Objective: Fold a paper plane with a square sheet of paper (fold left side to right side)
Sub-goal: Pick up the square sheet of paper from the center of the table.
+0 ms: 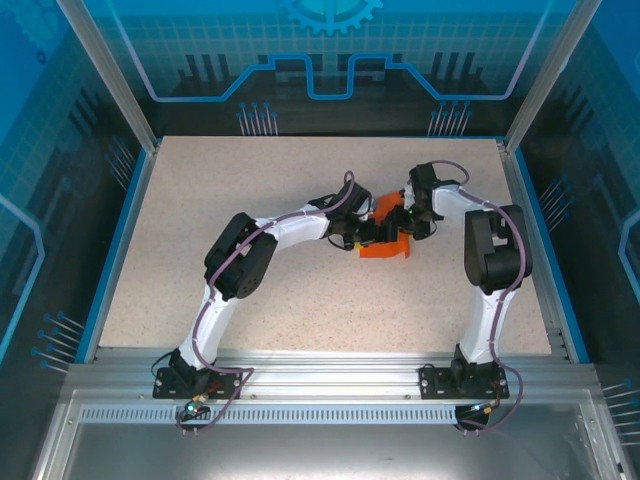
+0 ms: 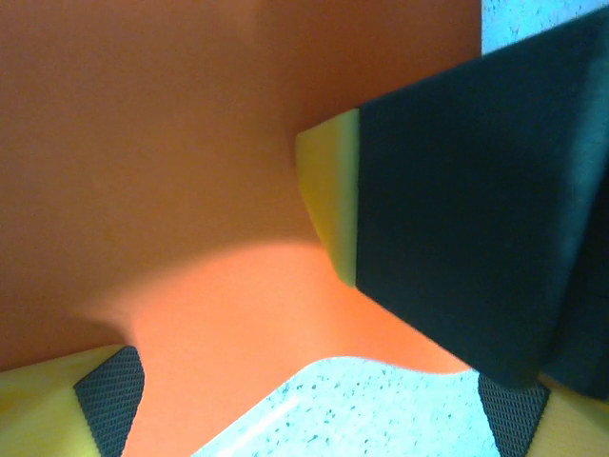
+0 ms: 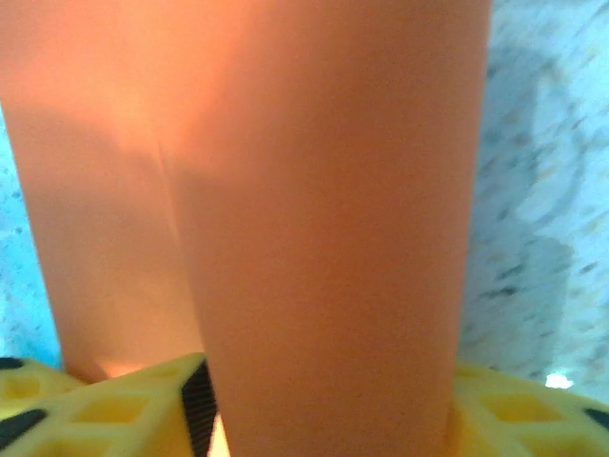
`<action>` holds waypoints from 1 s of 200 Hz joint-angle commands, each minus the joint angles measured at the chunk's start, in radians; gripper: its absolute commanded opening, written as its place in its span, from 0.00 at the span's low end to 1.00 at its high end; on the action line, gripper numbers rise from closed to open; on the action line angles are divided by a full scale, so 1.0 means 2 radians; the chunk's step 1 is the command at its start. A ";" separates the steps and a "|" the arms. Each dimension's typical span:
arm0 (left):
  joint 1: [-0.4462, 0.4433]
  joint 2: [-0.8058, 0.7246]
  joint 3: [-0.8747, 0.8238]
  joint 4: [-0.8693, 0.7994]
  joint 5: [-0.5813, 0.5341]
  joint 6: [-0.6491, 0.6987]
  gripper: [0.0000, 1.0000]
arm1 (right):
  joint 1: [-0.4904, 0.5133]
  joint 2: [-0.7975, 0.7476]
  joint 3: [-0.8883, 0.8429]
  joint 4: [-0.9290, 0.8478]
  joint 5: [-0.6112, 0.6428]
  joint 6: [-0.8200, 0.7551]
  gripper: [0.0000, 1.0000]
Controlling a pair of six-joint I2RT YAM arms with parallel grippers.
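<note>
Left claw (image 2: pixel 314 405) spread wide, right claw (image 3: pixel 314 409) — grip unclear — close opposite, orange paper (image 1: pixel 388 250) under both, speckled table (image 1: pixel 200 190).

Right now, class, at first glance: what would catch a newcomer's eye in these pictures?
The bright orange-red sheet of thin paper stands out, lying right of centre on the speckled beige tabletop. Two black-and-white arms bend inward, so that the left gripper and right gripper meet over it. In the right wrist view, the paper rises between that gripper's yellow fingers.
</note>
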 commanded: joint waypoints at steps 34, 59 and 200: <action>0.015 -0.127 -0.102 0.028 -0.033 0.012 0.95 | -0.018 -0.070 -0.060 0.035 -0.094 -0.011 0.29; 0.051 -0.213 -0.183 0.061 -0.033 0.004 0.96 | -0.037 -0.118 -0.105 0.095 -0.160 -0.013 0.26; 0.147 -0.494 -0.338 0.203 0.113 -0.023 0.97 | -0.035 -0.368 -0.184 0.215 -0.444 0.069 0.25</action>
